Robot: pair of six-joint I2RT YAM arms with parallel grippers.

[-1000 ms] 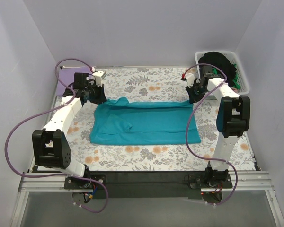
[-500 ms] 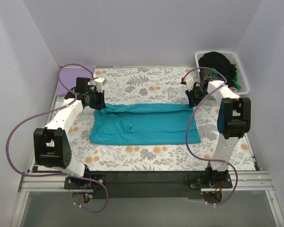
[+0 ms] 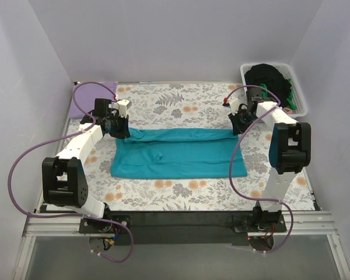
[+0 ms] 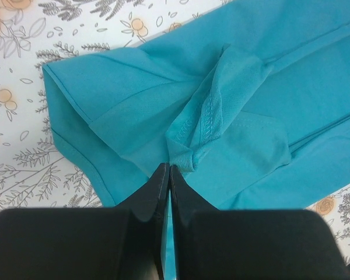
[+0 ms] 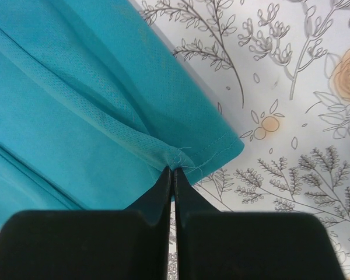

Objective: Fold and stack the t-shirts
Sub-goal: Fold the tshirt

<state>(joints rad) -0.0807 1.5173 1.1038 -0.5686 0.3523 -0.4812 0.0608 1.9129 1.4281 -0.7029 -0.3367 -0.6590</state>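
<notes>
Far left, beyond the left fingers (image 4: 168, 170): a lavender t-shirt (image 3: 85, 100) lies flat at the corner of the bench. We cannot tell whether it is folded.

Left fingers: closed, pinching a bunched seam of the teal t-shirt (image 3: 181, 154), with cloth gathered just ahead of the tips.

Between the two sets of fingers the teal t-shirt spreads across the floral cloth (image 3: 181, 102). Its far edge runs taut from one pinch to the other and is doubled toward the near side.

Right fingers (image 5: 174, 172): closed on the hemmed corner of the same shirt, with bare cloth just to their right.

Behind and right of the right fingers: a white basket (image 3: 304, 108) holding a black t-shirt (image 3: 268, 76) and a bit of green one (image 3: 291, 105), unfolded.

Our reading: the first lengthwise fold of the teal shirt is under way and not yet laid down. The cross folds, the stacking and the basket shirts all remain, so it is early in the job.
</notes>
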